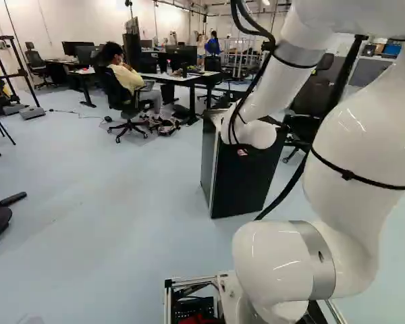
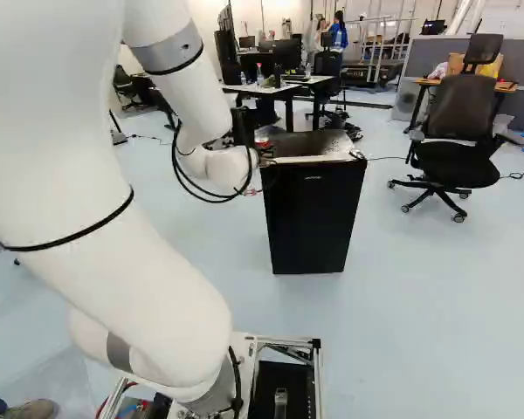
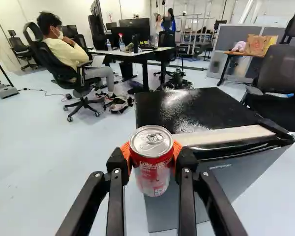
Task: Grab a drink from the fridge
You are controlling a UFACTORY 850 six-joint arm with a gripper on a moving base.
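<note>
White arm rises from its joint at the views' foot, bends up past the top edge of both base views, then the forearm slants down and ahead to the wrist, close by the black mini fridge. Black cables loop around the wrist. The upper bend is cut off in both base views. In the left base view the wrist covers the claw; in the right base view the claw is tiny and dark against the fridge, partly behind cables, fingers hard to make out there. Wrist view: the can hides part of the orange pads and a near corner of the fridge; the fridge's lower part is cut off or behind the fingers. Claw is closed on the red soda can, one pad on each side, gripping it around the upper body. Can sits between the fingertips, lid up toward the camera, silver pull tab facing up and looking unopened. It's at the near edge of the fridge top as seen from the wrist; can't tell whether it's over the top or just beside it. Fridge top carries a pale strip along its front edge.
</note>
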